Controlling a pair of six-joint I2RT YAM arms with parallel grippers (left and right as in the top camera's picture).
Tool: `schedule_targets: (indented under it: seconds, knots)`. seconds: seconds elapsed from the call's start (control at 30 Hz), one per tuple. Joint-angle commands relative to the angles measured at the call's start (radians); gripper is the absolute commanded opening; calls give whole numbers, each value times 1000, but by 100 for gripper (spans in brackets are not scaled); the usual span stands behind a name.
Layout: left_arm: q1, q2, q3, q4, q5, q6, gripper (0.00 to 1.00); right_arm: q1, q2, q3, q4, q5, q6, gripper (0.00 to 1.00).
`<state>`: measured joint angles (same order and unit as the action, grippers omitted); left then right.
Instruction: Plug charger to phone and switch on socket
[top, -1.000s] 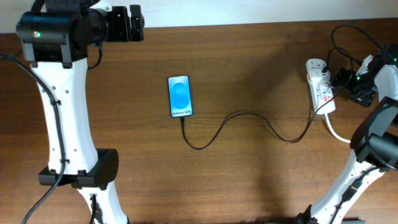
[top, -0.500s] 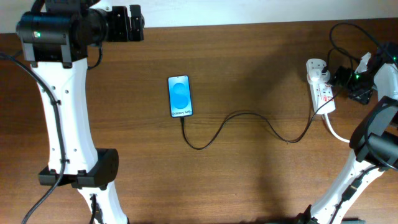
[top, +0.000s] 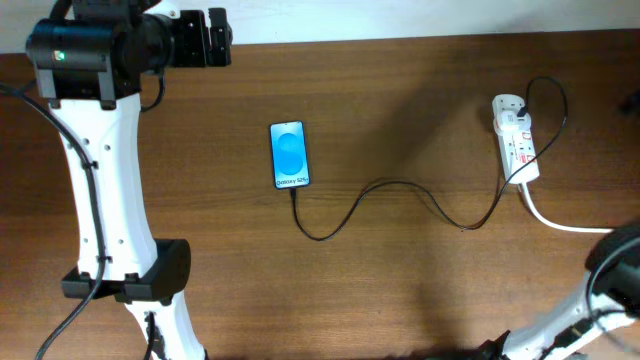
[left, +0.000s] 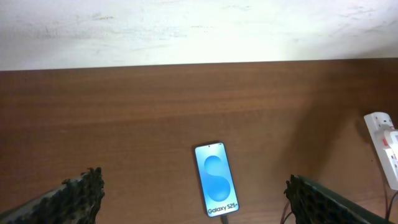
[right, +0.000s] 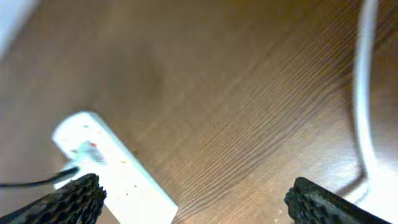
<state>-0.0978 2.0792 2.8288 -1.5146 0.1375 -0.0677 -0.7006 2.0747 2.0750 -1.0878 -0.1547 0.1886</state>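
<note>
Overhead view: a brown wooden table (top: 400, 300) with fine, matte grain. The phone (top: 290, 155), a slim black-edged rectangle with a glossy blue screen, lies flat left of centre. The charger (top: 390, 183), a thin black cable, meets the phone's near short edge, then snakes in loose curves rightward to the socket (top: 515, 140), a white oblong plastic strip with small red marks near the right edge. A thick white cord (top: 560, 226) leaves the socket and runs off to the right. The white left arm (top: 100, 200) rises along the left side; only the base of the right arm (top: 610, 285) shows, bottom right.

Left wrist view: the left gripper (left: 194, 200) is spread wide, its dark, honeycomb-textured fingers (left: 81, 199) sitting in the two bottom corners and gripping nothing. The phone lies on the table between them (black text along its near edge), apart from both.

Right wrist view, blurred: the right gripper (right: 196, 199) is likewise wide open and empty, over bare wood. The socket lies at lower left, beside the left finger; they do not touch.
</note>
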Motion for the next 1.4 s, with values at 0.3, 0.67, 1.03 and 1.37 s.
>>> schedule_targets:
  seconds: [0.3,0.67,1.03,1.37]
  knots:
    - [1,-20,4,2,-11,13,99,403,-727,26,-345,-89,-103,98]
    - [1,-20,4,2,-11,13,99,459,-721,13,-481,-78,-133,98]
    - [1,-20,4,2,-11,13,99,696,-1265,-748,288,89,-132,98]
    - [1,-20,4,2,-11,13,99,728,-1767,-1557,1110,85,-129,98]
